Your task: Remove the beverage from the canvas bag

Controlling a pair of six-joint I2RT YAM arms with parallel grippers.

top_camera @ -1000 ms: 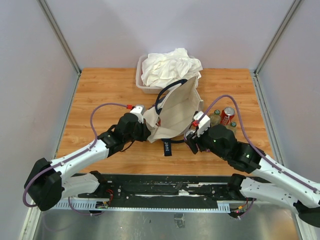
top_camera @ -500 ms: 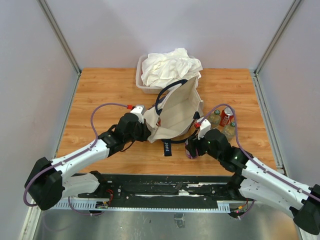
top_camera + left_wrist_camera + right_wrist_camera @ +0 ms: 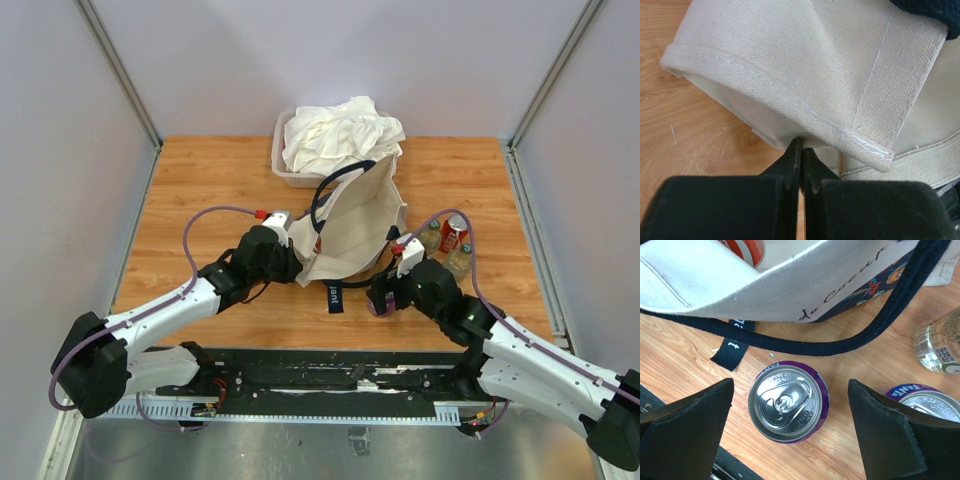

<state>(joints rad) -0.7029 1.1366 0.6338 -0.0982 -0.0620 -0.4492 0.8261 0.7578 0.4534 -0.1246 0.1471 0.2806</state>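
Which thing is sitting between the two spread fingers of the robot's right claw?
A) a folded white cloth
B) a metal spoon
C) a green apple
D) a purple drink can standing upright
D: the right wrist view looks straight down on the silver top of a purple can standing on the wooden table, with the right gripper open around it and a gap on each side.
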